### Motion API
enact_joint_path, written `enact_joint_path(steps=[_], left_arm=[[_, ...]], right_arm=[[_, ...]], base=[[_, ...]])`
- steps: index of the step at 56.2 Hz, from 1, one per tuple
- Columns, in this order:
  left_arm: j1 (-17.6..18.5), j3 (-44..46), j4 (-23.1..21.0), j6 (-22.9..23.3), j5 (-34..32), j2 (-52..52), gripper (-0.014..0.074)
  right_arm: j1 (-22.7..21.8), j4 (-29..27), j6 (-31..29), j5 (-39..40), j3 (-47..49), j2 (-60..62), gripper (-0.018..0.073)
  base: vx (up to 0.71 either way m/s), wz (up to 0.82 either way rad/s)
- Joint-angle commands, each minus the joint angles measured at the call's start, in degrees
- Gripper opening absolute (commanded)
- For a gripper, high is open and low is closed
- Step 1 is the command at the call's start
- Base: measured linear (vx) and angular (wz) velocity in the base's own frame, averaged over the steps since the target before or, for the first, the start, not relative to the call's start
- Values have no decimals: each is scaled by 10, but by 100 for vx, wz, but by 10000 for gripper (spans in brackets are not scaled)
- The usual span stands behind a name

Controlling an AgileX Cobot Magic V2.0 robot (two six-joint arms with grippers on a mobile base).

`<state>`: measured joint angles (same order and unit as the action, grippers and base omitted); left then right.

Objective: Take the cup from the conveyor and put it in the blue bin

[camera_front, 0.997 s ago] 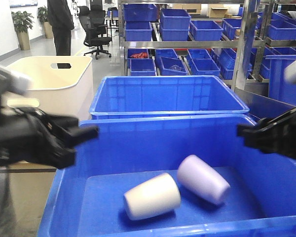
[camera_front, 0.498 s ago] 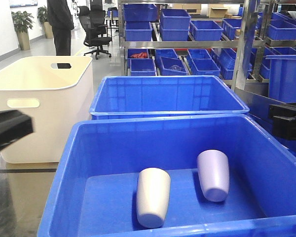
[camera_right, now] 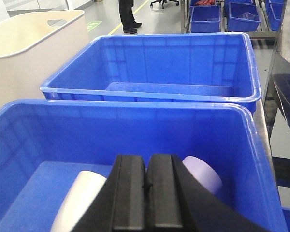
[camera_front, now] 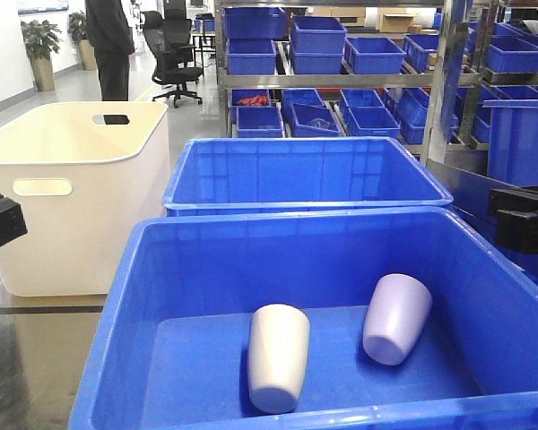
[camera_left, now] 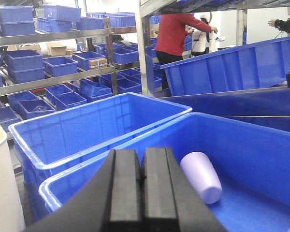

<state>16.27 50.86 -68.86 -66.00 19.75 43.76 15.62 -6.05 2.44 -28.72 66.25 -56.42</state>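
Two cups lie on their sides in the near blue bin [camera_front: 143, 269]: a white cup [camera_front: 278, 356] toward the front and a lavender cup [camera_front: 395, 317] just to its right, apart from it; neither touches my claws. A second blue bin [camera_front: 305, 170] of the same kind stands just behind the first, nothing visible inside it; a cream tub [camera_front: 81, 179] with handle slots stands to the left of both. Behind them, steel shelves [camera_front: 341, 79] carry many smaller blue bins, too many to count surely. My left claw [camera_left: 141, 191] is pressed shut, pad against pad, gripping nothing, held out to the left of the near bin; my right claw [camera_right: 146, 193] is likewise closed and empty above the same bin, both cups partly hidden beneath it. In the front view, only dark edges of my arms show at either side. A person in black [camera_front: 109, 40] stands far back beside an office chair [camera_front: 175, 54].
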Motion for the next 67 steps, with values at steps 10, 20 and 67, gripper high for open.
enact_joint_path(steps=[10,20,67], left_arm=[[3,6,-15,2,-26,-9,-8],[3,-66,107,116,-88,-87,-8],[-178,-532,625,665,-157,-453,-8]], right_arm=[[1,0,-2,46,18,8,-12],[1,0,-2,46,18,8,-12],[1,0,-2,47,18,7,-12]], base=[[0,0],[0,0],[0,0]])
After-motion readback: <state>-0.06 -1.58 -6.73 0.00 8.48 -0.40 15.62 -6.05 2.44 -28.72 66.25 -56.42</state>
